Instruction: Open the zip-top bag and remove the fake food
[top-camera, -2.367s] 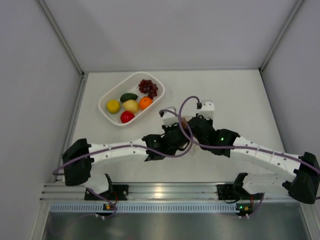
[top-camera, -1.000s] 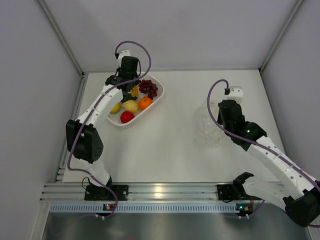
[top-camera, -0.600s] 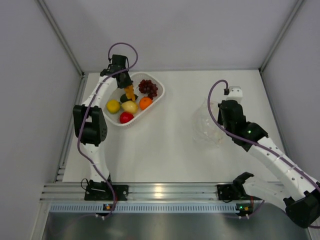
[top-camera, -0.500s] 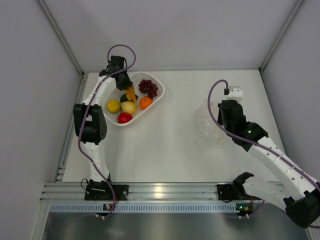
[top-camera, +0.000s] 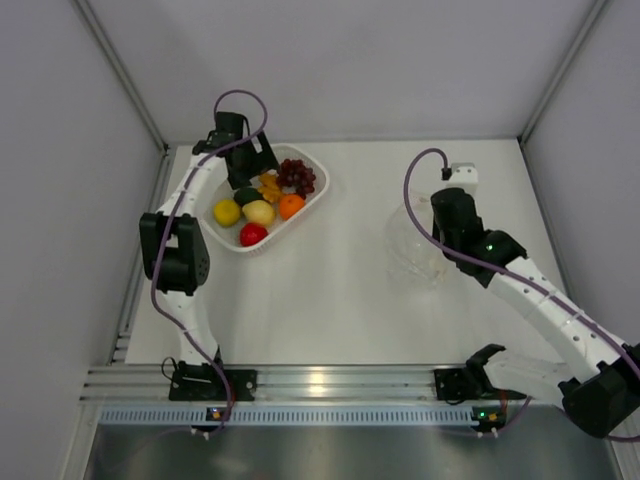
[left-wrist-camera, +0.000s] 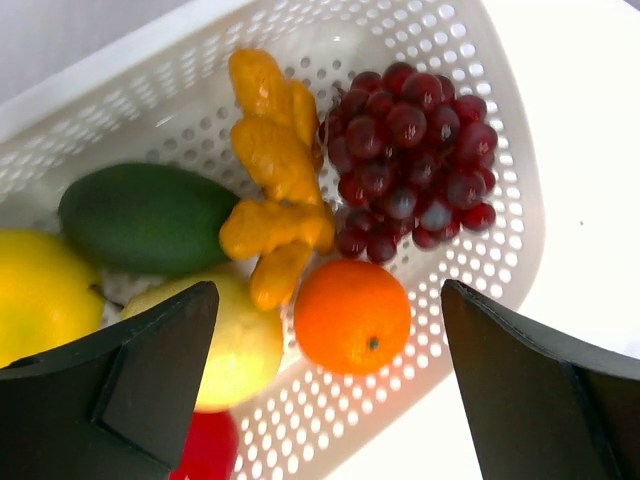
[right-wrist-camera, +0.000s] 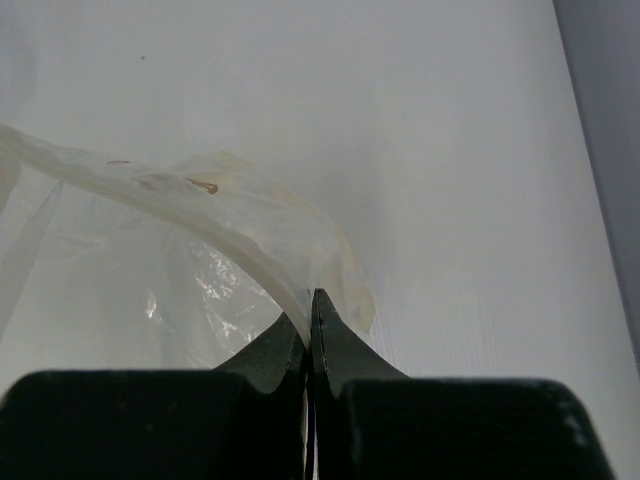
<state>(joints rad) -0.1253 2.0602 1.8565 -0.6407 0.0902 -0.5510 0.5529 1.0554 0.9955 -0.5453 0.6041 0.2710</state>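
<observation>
The left gripper (left-wrist-camera: 328, 290) is hovering, spread, over the basket (left-wrist-camera: 500, 250) of fake food (left-wrist-camera: 352, 315); well right of it, the right gripper (right-wrist-camera: 310, 310) is pinching the zip-top bag (right-wrist-camera: 200, 260).

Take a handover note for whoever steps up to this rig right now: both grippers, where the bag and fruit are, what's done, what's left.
Left gripper: open, empty, above the white basket.
Right gripper: shut on an edge of the zip-top bag, which hangs over the table, right side.
Fake food: ginger-shaped piece, grapes, orange, avocado, lemons and red apple all lie in the basket.
Done: no fruit visible in the bag.
Left: probably only releasing the bag and pulling both arms back.
</observation>
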